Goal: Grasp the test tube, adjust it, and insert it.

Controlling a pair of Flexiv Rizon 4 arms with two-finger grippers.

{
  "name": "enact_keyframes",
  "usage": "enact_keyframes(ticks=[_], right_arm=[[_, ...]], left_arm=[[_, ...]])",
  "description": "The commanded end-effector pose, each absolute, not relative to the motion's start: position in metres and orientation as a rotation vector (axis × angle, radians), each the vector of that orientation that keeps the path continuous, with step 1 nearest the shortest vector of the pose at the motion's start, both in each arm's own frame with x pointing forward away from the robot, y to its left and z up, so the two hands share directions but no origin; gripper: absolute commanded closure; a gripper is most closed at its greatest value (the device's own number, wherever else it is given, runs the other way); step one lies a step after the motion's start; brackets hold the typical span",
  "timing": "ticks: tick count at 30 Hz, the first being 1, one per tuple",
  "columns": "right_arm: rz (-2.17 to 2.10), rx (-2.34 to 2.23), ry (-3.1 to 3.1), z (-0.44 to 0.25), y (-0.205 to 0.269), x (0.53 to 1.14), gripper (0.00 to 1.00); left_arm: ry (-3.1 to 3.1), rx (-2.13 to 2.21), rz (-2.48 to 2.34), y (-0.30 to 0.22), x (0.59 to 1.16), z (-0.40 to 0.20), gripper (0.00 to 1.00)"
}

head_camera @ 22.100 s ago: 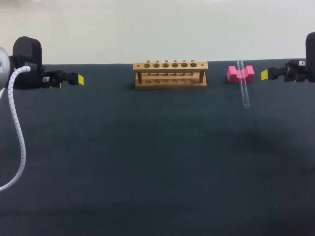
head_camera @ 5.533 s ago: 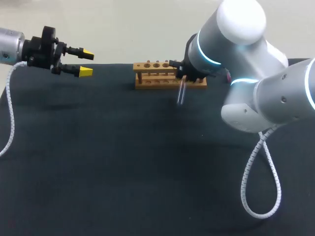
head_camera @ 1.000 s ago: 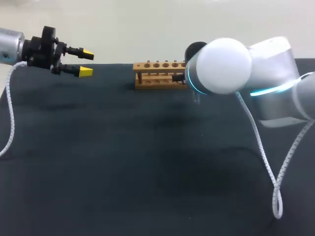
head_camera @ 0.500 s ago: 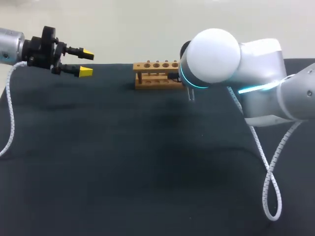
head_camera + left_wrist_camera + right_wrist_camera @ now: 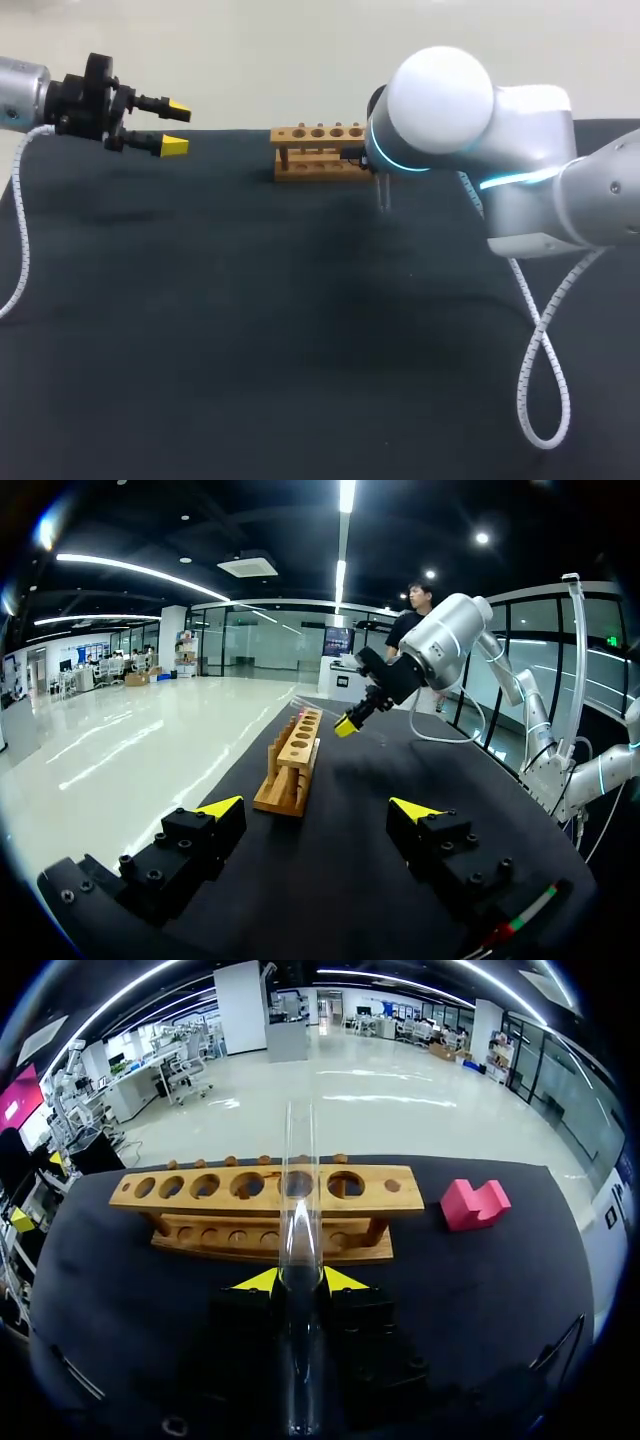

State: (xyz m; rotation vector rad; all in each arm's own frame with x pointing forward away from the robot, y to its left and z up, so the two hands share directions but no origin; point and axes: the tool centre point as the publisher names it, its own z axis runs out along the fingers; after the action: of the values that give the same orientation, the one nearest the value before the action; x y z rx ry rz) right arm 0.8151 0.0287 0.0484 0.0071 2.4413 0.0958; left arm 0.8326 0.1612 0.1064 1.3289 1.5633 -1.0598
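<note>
Test tube [image 5: 299, 1190] is clamped between the two yellow-tipped fingers of our right claw [image 5: 298, 1280], which grip it from both sides partway along its length. From the wrist, the glass runs out ahead of the fingers and crosses the wooden rack [image 5: 262, 1192] near the second hole from its right end. From above, we see the lower end hanging from the claw just in front of the rack's right end, close to the desk's [image 5: 250, 330] far edge. We cannot tell whether it touches the cloth. So we judge the grasp done and the tube carried clear of the pink block [image 5: 474, 1203], which lies apart toward the far right corner. Every hole we can see in the rack looks empty, so lining up and inserting remain. Our left claw [image 5: 318, 808] hangs above the far left corner, fingers apart with nothing between them, taking no part
</note>
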Motion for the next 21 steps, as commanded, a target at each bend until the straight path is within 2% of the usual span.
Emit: enact_keyframes(ticks=[1, 21], right_arm=[[0.105, 0.005, 2.463, 0.046, 0.03, 0.819, 1.0], [0.128, -0.008, 2.553, 0.031, 0.033, 0.817, 1.0]], left_arm=[[1.56, 1.334, -1.066, 0.162, 0.835, 0.106, 0.0], [1.56, 1.334, -1.066, 0.162, 0.835, 0.106, 0.0]])
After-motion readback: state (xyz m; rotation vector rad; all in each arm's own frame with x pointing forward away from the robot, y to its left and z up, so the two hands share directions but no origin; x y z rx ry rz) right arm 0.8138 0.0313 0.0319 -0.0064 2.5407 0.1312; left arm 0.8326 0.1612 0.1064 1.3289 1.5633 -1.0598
